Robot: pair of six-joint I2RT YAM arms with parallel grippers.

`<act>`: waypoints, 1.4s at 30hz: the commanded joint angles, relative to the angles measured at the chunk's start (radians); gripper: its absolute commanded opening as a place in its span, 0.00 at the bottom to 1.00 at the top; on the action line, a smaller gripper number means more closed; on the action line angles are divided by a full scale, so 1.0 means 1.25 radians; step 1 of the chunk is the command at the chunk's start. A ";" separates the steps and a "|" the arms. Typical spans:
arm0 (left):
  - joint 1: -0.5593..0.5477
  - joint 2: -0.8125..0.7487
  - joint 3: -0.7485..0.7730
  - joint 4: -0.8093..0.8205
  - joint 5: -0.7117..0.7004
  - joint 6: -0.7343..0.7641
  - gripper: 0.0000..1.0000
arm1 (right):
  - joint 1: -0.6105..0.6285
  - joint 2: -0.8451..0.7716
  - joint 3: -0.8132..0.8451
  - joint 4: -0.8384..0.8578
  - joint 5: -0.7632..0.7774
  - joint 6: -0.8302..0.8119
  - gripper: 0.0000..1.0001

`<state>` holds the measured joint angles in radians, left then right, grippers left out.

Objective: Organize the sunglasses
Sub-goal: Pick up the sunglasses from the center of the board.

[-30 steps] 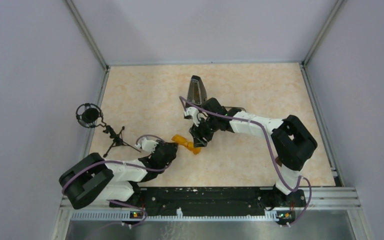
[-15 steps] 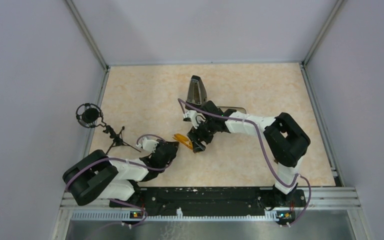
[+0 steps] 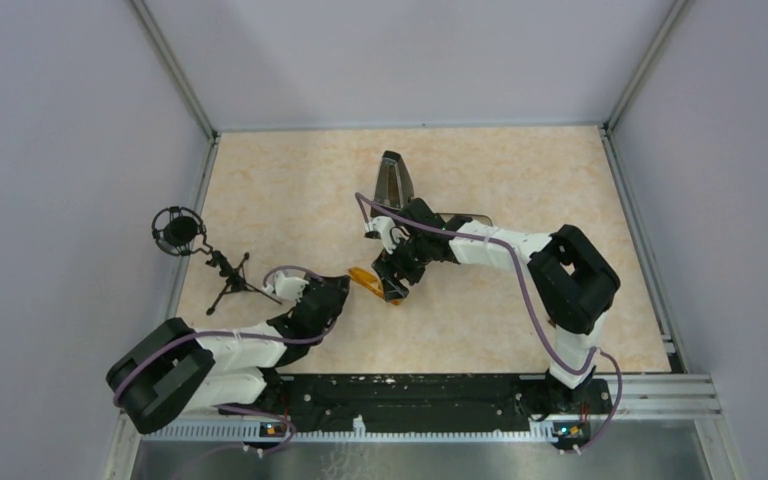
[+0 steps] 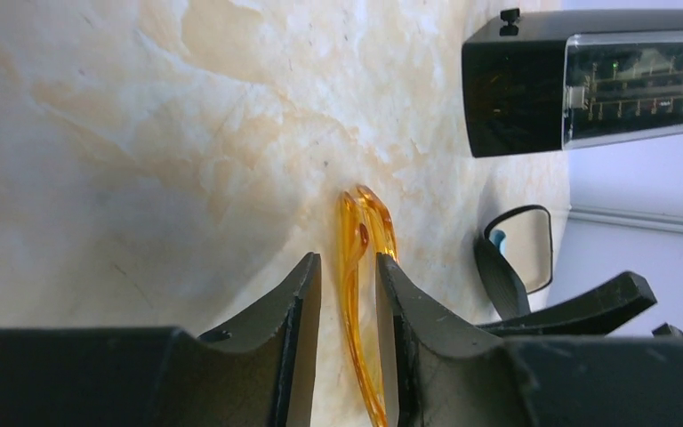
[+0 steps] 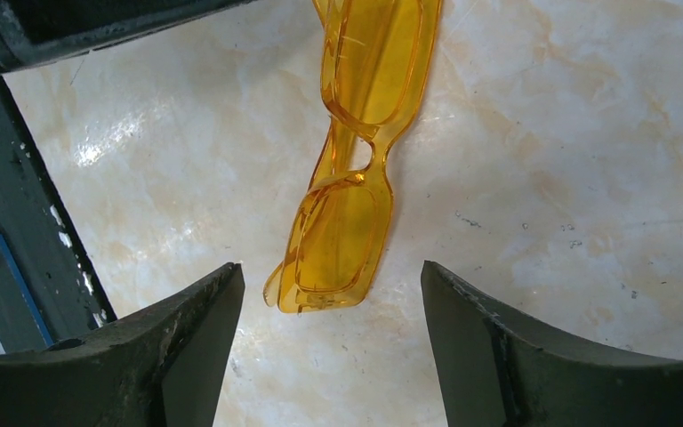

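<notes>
The sunglasses [image 3: 367, 281], orange-yellow and folded, lie at the middle of the table between my two grippers. My left gripper [image 3: 340, 287] is at their left end. In the left wrist view its jaws [image 4: 347, 260] stand narrowly apart around the edge-on sunglasses [image 4: 352, 294]. My right gripper [image 3: 393, 284] hovers over their right end. In the right wrist view it [image 5: 329, 267] is wide open and empty, with the near lens of the sunglasses [image 5: 342, 236] just ahead of the fingertips.
A black metronome with a clear front stands behind the right gripper; it also shows in the left wrist view [image 4: 516, 89]. An open black glasses case [image 4: 511, 258] lies near it. A microphone on a small tripod [image 3: 182, 231] stands at the left edge.
The left gripper has shifted slightly away from the near edge; the sunglasses are in about the same spot. The right gripper has stayed over their right end, wide open.
</notes>
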<state>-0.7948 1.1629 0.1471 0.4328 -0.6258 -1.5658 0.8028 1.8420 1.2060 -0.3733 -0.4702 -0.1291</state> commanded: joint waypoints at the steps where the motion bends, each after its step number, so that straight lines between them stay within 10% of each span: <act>1: 0.028 0.023 0.004 0.013 0.008 0.038 0.34 | 0.006 -0.024 0.023 0.000 0.002 -0.001 0.73; 28: 0.055 -0.036 0.023 0.054 0.034 0.145 0.40 | 0.003 -0.027 0.014 0.001 -0.008 -0.017 0.72; 42: 0.072 0.113 0.048 0.130 0.061 0.113 0.26 | 0.001 -0.038 0.000 0.001 -0.001 -0.024 0.71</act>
<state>-0.7139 1.2800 0.1894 0.5339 -0.5457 -1.4139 0.8028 1.8416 1.2049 -0.3855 -0.4686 -0.1398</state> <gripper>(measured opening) 0.282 0.711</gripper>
